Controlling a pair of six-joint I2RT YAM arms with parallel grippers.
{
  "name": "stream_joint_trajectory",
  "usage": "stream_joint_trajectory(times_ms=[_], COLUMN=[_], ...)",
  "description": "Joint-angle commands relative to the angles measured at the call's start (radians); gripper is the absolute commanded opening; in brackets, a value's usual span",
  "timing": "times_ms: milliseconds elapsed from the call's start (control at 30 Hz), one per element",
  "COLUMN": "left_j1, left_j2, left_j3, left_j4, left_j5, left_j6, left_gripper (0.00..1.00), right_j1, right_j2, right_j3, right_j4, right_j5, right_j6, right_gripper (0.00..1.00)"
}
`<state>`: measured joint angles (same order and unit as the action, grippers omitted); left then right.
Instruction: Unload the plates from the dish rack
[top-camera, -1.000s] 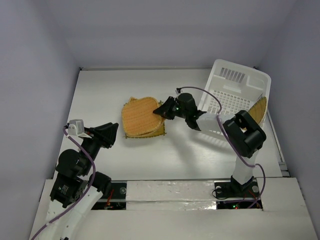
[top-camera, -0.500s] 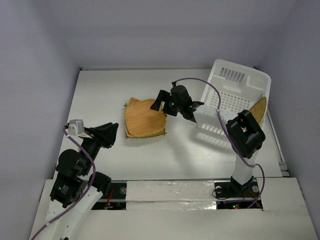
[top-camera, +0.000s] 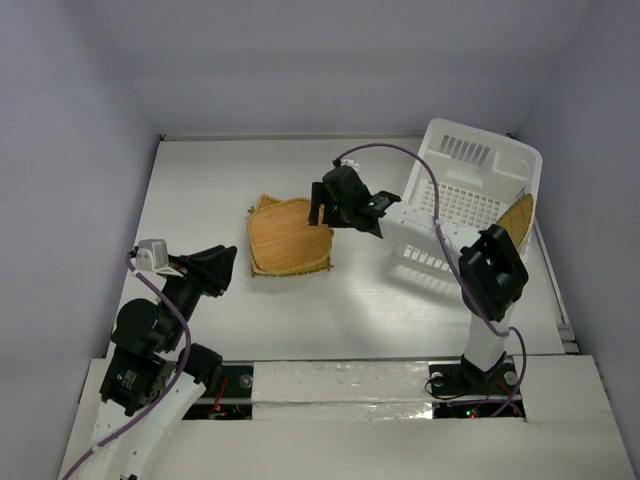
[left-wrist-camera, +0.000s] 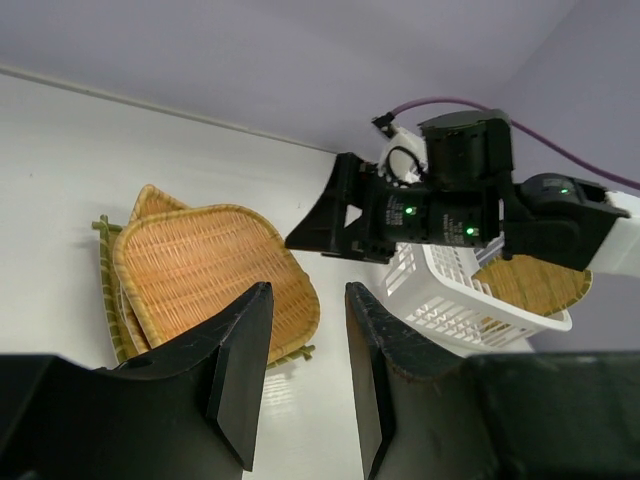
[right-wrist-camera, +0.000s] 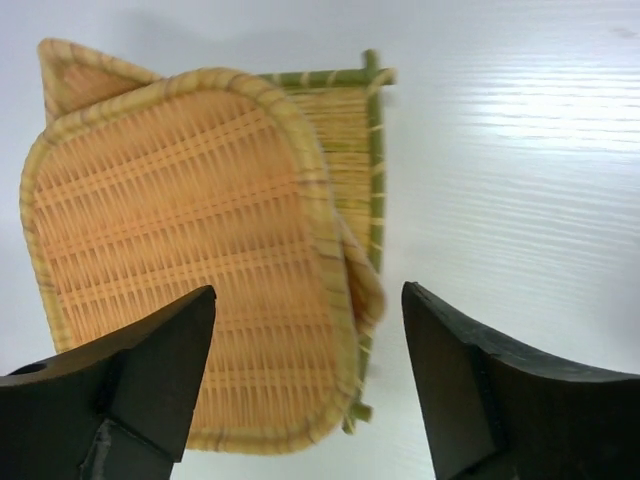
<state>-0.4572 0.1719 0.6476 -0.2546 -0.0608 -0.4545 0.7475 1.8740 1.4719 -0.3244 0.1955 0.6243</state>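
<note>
A stack of woven plates (top-camera: 288, 238) lies on the table left of centre; the top one is rounded and orange (right-wrist-camera: 190, 250), over a square one with green trim (right-wrist-camera: 365, 150). The white dish rack (top-camera: 468, 195) stands at the back right, tilted, with one plate (top-camera: 517, 222) leaning at its right side. My right gripper (top-camera: 322, 207) hovers open and empty above the stack's right edge. My left gripper (top-camera: 228, 268) is open and empty at the near left; the stack (left-wrist-camera: 200, 275) and the rack (left-wrist-camera: 470, 300) show past its fingers.
Grey walls close in the white table (top-camera: 200, 190) on three sides. A purple cable (top-camera: 395, 160) arcs from the right wrist over the rack's left side. The arm bases stand at the near edge.
My right gripper has let go of the orange plate, which now lies on the stack, and has lifted and drawn back toward the far side. The left arm has not moved.
</note>
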Motion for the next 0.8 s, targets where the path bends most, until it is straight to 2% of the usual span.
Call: stream_joint_trajectory(times_ms=[0,33,67,100,200,233,267,433,467,533,567,633,767], left_j1=[-0.005,-0.005,-0.005,-0.005,-0.005,-0.005,-0.005,-0.005,-0.005,-0.005,-0.005,-0.005,-0.005], left_j2=[-0.014,-0.014,-0.014,-0.014,-0.017,-0.02,-0.022,-0.026,-0.028,-0.044,-0.055,-0.061,-0.06], left_j3=[0.011,0.011,0.011,0.011,0.011,0.011,0.009,0.014,0.017,0.017,0.015,0.015,0.017], left_j4=[0.032,0.031,0.034,0.034,0.037,0.037,0.038,0.034,0.026,0.025,0.023,0.025,0.023], left_j5=[0.009,0.012,0.015,0.018,0.024,0.029,0.032,0.027,0.02,0.012,0.012,0.012,0.018], left_j6=[-0.004,-0.004,-0.003,-0.003,0.0,0.002,0.002,0.005,0.004,0.002,0.002,0.002,0.002], left_gripper=[0.32,0.32,0.32,0.32,0.31,0.28,0.26,0.11,0.1,0.1,0.1,0.13,0.18], right_j1=[-0.002,-0.002,-0.002,-0.019,-0.077,-0.101,-0.131,-0.448,-0.494,-0.592,-0.624,-0.727,-0.803], right_j2=[-0.136,-0.159,-0.209,-0.238,-0.385,-0.426,-0.465,-0.705,-0.725,-0.769,-0.777,-0.773,-0.719], right_j3=[0.061,0.053,0.045,0.021,-0.024,-0.056,-0.071,-0.156,-0.166,-0.177,-0.197,-0.208,-0.228], right_j4=[-0.087,-0.097,-0.119,-0.13,-0.203,-0.229,-0.292,-0.421,-0.456,-0.479,-0.47,-0.467,-0.482], right_j5=[0.169,0.224,0.245,0.268,0.401,0.476,0.513,0.579,0.581,0.594,0.585,0.535,0.496], right_j6=[-0.04,-0.041,-0.043,-0.044,-0.035,-0.035,-0.034,-0.092,-0.116,-0.153,-0.173,-0.207,-0.239], right_gripper=[0.79,0.74,0.6,0.49,0.01,0.0,0.0,0.0,0.03,0.31,0.56,0.67,0.69])
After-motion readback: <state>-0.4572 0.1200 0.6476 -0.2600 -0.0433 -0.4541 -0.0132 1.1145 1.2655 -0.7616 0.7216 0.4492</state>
